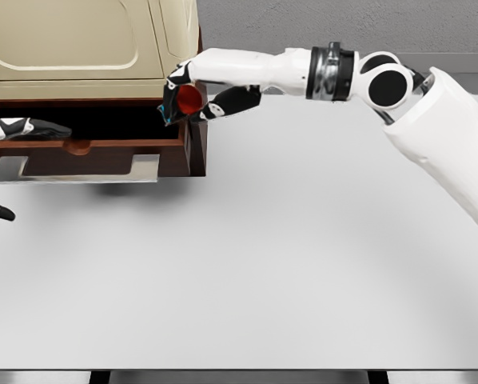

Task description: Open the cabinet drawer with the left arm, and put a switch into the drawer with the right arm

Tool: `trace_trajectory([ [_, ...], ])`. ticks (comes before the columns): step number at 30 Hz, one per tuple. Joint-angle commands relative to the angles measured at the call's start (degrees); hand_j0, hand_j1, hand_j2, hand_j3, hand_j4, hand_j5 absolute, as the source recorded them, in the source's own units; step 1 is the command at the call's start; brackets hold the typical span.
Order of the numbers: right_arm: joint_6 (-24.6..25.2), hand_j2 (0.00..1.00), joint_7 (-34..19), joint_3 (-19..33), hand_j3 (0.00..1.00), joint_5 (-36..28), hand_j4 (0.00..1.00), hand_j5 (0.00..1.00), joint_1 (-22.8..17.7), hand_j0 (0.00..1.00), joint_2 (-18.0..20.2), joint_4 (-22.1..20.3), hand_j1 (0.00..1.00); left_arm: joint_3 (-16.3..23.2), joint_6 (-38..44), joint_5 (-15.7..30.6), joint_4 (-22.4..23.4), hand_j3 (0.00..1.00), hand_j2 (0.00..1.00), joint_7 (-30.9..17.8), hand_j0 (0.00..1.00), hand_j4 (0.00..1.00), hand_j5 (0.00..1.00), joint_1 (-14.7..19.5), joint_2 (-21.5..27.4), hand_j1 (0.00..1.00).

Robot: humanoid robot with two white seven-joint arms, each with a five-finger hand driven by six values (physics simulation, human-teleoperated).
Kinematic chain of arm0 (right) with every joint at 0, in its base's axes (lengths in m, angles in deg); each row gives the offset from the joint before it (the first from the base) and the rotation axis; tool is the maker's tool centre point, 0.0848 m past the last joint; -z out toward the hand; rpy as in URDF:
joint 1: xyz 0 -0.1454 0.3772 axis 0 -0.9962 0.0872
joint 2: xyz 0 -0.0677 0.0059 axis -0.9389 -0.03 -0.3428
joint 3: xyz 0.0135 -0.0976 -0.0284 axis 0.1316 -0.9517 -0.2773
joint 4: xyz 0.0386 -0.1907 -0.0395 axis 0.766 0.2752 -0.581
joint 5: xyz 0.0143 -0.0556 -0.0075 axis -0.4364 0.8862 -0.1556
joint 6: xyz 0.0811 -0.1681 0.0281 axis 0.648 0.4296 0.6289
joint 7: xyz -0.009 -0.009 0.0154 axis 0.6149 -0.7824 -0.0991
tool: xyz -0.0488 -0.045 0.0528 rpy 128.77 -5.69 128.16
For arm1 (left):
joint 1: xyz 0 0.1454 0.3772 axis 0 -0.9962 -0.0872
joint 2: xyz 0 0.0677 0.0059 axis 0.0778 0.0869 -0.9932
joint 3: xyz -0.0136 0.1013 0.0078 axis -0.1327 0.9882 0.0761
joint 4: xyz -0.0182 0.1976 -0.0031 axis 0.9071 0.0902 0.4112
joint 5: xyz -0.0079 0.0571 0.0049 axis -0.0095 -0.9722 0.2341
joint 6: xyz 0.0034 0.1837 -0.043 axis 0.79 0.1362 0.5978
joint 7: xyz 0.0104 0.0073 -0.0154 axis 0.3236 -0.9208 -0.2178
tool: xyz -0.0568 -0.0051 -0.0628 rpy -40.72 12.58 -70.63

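Right fingers: you see them curled around the switch, black tips closing on it from both sides, so it does not fall while it is carried.
Right hand: it holds the switch over the right end of the open drawer, just above its rim. I judge this is the place to let it go.
Switch: a small thing with a round red face and a dark body. A thin blue edge shows at its lower left. The rest is hidden by the fingers.
Right arm: it reaches from the right across the table, nearly level, to keep the hand above the drawer.
Left hand: it lies at the picture's left edge, at the drawer's front. Only part is visible, so you cannot tell how its fingers stand or if they hold something.
Drawer: it is pulled out, dark inside, with a flat metal handle in front.
Cabinet: cream body above the drawer.
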State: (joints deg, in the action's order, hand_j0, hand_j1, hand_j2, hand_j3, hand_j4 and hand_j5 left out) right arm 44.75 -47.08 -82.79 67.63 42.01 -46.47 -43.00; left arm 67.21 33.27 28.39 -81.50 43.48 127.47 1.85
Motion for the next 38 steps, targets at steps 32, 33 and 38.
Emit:
trace_trajectory([
  [32,-8.62,1.00,0.05,1.59,1.00,-3.39,1.00,1.00,-4.48,1.00,24.04,-16.76,1.00,-0.13,-5.54,1.32,-0.09,1.00,1.00,0.01,1.00,1.00,1.00,0.08,0.79,1.00],
  [33,-8.62,1.00,0.05,3.96,1.00,-4.01,1.00,1.00,-6.32,1.00,27.29,-16.76,1.00,-0.13,-5.54,1.41,-0.09,1.00,1.00,0.01,1.00,1.00,1.00,0.08,0.79,1.00],
  [38,-8.62,1.00,0.05,12.23,1.00,-4.10,1.00,1.00,-13.27,1.00,31.60,-12.28,1.00,-0.13,-5.72,1.58,-0.09,1.00,1.00,0.01,1.00,1.00,1.00,0.08,0.79,1.00],
])
